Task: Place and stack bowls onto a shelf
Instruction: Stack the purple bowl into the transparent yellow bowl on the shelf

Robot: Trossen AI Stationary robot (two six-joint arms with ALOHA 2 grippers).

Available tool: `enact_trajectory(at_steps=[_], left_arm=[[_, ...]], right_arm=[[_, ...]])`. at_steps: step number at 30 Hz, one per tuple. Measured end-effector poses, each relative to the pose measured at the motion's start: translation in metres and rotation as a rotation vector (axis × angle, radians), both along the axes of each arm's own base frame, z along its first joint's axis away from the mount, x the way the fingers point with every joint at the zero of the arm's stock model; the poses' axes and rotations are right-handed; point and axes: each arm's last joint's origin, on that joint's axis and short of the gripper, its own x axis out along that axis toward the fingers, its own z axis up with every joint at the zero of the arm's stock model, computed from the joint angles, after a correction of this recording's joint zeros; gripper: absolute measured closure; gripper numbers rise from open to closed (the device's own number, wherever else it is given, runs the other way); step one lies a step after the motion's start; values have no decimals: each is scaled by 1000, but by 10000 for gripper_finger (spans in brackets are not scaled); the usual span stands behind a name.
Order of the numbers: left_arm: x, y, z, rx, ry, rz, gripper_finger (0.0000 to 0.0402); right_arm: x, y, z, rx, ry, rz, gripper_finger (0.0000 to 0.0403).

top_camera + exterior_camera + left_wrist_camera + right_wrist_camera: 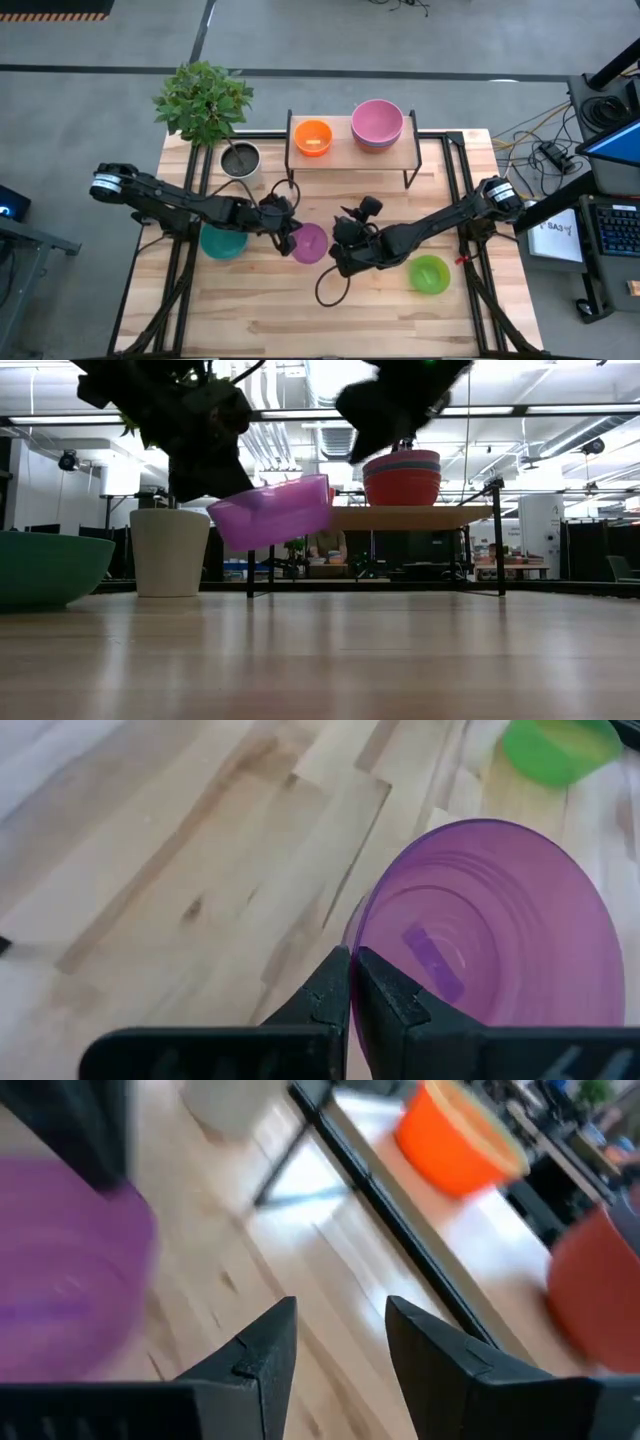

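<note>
One smooth round purple plastic bowl point(490, 920) is pinched by its thin rim between the left gripper's point(351, 982) closed jaws; the right gripper's point(340, 1330) jaws are parted, empty.

purple bowl point(310, 243) | green bowl point(429, 274) | orange bowl point(313, 138) | teal bowl point(223, 243)

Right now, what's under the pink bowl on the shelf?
The pink bowl tops a stack on the shelf. The low view shows a red bowl at the base, with thin purple and blue rims above it. Anything nested deeper is hidden.
</note>
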Motion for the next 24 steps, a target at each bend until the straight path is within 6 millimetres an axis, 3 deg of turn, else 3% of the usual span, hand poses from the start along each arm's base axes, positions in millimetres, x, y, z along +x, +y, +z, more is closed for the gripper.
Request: enact_trajectory(at_steps=[5,10,17,24], left_arm=[[-3,0,4,-27,-7,-4,401],[-11,14,24,-26,-85,35,401],[-9,58,86,119,-175,102,401],[-4,115,137,275,-76,273,401]], right_arm=[[-29,-2,-9,6,96,-121,259],[-61,-1,-10,-47,105,-186,266],[-75,-5,5,-22,158,-54,288],[-94,-12,13,44,68,72,311]])
